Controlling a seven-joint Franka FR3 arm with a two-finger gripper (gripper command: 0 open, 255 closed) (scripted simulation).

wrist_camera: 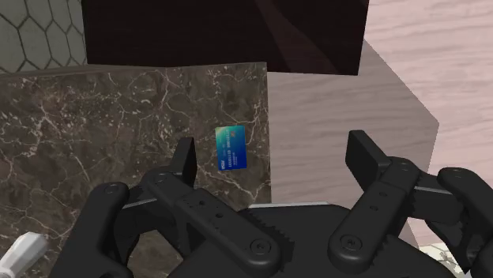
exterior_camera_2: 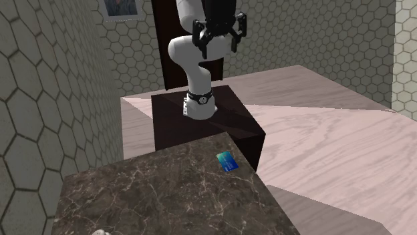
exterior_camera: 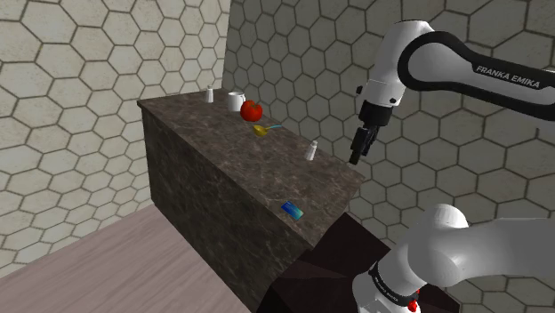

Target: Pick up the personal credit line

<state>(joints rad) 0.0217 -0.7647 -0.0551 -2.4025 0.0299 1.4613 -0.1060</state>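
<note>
In the shoulder view, the blue card (exterior_camera: 291,210) lies flat on the dark stone counter (exterior_camera: 205,147), a little below the middle of the frame, close to the counter's near end. The gripper (exterior_camera: 358,149) hangs right of centre, well apart from the card. A red fruit (exterior_camera: 252,110) sits towards the upper middle.

In the second exterior view, the card (exterior_camera_2: 227,161) lies right of centre by the counter's corner nearest the stand (exterior_camera_2: 200,127). The gripper is at the top, its fingers (exterior_camera_2: 198,35) spread wide.

In the wrist view, the two fingers stand far apart with nothing between them. The card lies near the counter's edge, just beyond the nearer finger.
</note>
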